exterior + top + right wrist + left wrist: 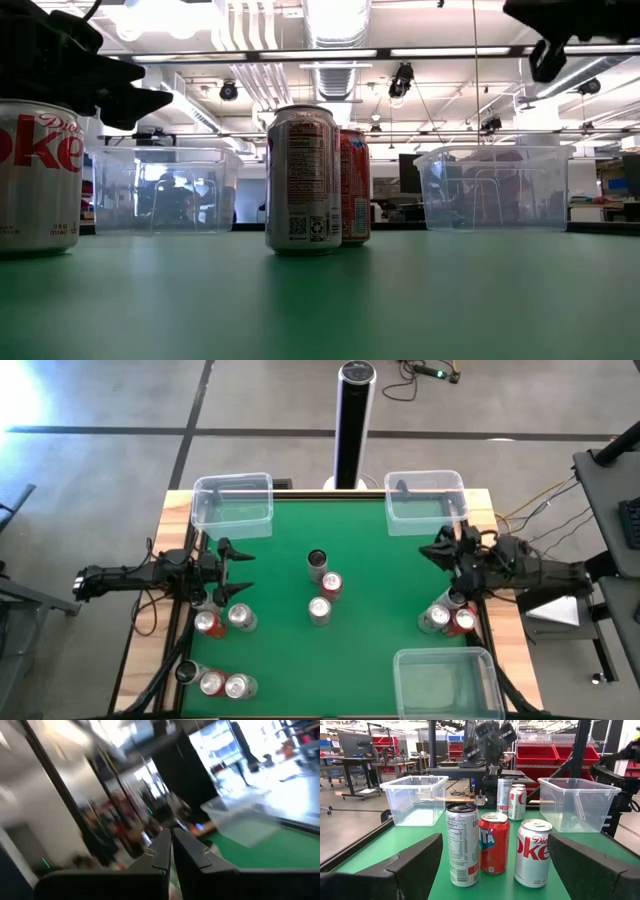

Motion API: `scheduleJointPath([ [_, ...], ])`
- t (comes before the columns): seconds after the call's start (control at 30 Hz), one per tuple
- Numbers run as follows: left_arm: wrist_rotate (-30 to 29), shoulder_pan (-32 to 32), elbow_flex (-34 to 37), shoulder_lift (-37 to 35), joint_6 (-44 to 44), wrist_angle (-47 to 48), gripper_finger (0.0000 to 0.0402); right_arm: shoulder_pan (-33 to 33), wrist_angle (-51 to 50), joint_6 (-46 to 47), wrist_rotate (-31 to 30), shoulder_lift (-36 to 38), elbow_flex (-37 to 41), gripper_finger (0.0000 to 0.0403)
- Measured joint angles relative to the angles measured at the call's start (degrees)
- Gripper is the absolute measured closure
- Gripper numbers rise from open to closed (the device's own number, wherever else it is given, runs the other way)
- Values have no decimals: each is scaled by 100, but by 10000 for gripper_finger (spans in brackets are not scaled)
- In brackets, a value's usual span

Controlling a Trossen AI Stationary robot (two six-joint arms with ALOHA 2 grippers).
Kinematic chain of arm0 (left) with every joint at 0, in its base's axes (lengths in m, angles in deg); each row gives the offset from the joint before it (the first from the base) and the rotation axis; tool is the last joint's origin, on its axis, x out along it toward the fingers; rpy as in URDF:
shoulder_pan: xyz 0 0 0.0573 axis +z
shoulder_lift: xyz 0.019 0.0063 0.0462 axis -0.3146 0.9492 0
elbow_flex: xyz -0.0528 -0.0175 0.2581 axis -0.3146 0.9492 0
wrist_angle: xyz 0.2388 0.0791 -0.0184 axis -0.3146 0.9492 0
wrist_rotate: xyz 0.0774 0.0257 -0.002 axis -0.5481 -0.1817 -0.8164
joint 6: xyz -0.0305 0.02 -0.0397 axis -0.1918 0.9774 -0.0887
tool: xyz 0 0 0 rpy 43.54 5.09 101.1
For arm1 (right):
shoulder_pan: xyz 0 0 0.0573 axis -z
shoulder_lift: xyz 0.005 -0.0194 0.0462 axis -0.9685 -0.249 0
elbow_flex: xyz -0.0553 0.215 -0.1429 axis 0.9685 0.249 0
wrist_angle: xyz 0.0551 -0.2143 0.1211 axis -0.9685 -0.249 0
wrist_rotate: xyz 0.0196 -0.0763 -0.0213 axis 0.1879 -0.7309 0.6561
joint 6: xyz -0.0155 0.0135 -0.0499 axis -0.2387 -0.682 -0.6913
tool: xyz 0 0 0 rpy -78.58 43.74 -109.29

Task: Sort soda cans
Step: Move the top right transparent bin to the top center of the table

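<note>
Your left gripper (232,570) had its fingers (415,860) spread wide and held nothing. In the left wrist view they framed the middle trio of soda cans from a distance: a silver-and-dark can (462,843), a red can (493,842) touching it, and a Diet Coke can (532,852) just beside.

Your right gripper (447,547) had its fingers (162,851) pressed almost together, tips nearly touching, with nothing between them. It hung above the table (380,590) near the far right clear tub (425,502).

Outward from each gripper lay the rest of the cans. Three stood just beside the left gripper (225,620), three sat at the near left corner (215,682), and three stood close under the right arm (447,620). Two further tubs waited at the far left (233,503) and the near right (443,680).

Risk, as a judgement: the cans stood packed in tight clusters. A wide-spread approach to one could have clipped its neighbour and toppled it, and a toppled can rolls freely on the flat table. The right fingers, nearly shut, would have had to open before descending, or they would have knocked the three below over.
</note>
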Motion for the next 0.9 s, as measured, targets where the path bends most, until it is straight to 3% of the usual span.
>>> scheduleJointPath([
  [0.13,-1,0,-1,0,1,0,57,-2,-1478,-1139,-181,-891,-1217,390],
  [0.27,-1,1,-1,0,0,0,57,1,-2779,-841,-1146,-1940,-2443,390],
  [0.37,-1,1,0,0,0,1,57,12,-3590,-684,-1391,-2848,-3294,378],
  [0.53,-1,1,0,0,0,0,57,309,-4169,-129,-1716,-4423,-4591,299],
  [0.73,-2,1,-1,0,2,0,57,1151,-4553,1281,-2817,-5907,-5905,186],
  [0.9,-1,1,-1,0,2,2,57,2336,-5675,1759,-2165,-6979,-6746,134],
])
